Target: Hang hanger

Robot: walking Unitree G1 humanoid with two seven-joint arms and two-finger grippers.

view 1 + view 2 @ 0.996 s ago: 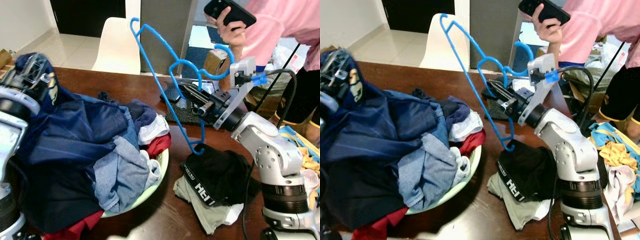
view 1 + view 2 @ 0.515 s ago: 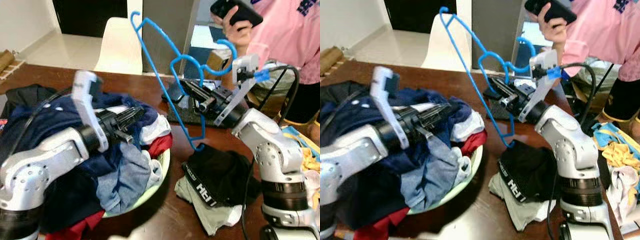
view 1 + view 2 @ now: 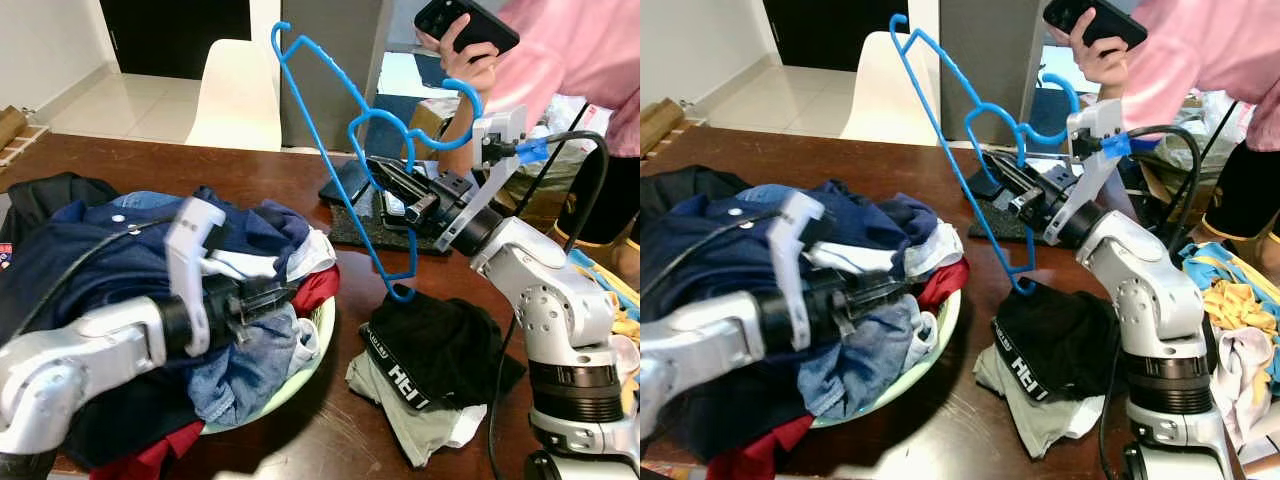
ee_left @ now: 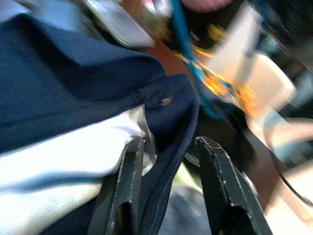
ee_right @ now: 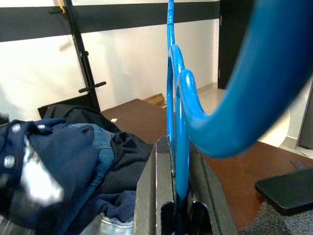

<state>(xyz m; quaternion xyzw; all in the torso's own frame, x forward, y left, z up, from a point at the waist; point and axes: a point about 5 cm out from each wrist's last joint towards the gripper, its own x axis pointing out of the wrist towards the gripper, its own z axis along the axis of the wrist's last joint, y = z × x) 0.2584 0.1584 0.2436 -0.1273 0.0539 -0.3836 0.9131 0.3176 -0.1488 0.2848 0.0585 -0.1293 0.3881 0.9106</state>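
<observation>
The right claw [image 3: 392, 186] is clenched on the thin blue plastic hanger [image 3: 335, 150], gripping it near the base of the hook, as the right wrist view shows the blue bar pinched between the two black fingers [image 5: 200, 181]. The hanger stands tilted above the dark brown wooden desk [image 3: 250, 170], at about one o'clock from the pale green basin [image 3: 318, 345]. Its hook curls toward the person in the pink top [image 3: 570, 60], and its lower corner hangs just above the black garment with white lettering [image 3: 440, 345] lying on the desk.

The left claw [image 3: 285, 293] reaches low over the heap of mixed clothes [image 3: 130, 270] piled in that basin. Its fingers [image 4: 122, 191] are released and straddle a fold of navy blue cloth [image 4: 73, 78] beside a white piece [image 4: 58, 152].

The step in hand looks like picking a garment to dress the hanger. To do it well, the left claw should close on a single layer of the navy cloth near a collar or shoulder seam, not on a bundle, and lift straight up so the rest of the heap falls away. The right claw should hold the hanger steady and clear of the basin, its free arm pointing toward eleven o'clock, ready to enter the neck opening. The thin bar could twist in the grip if the cloth drags on it.
</observation>
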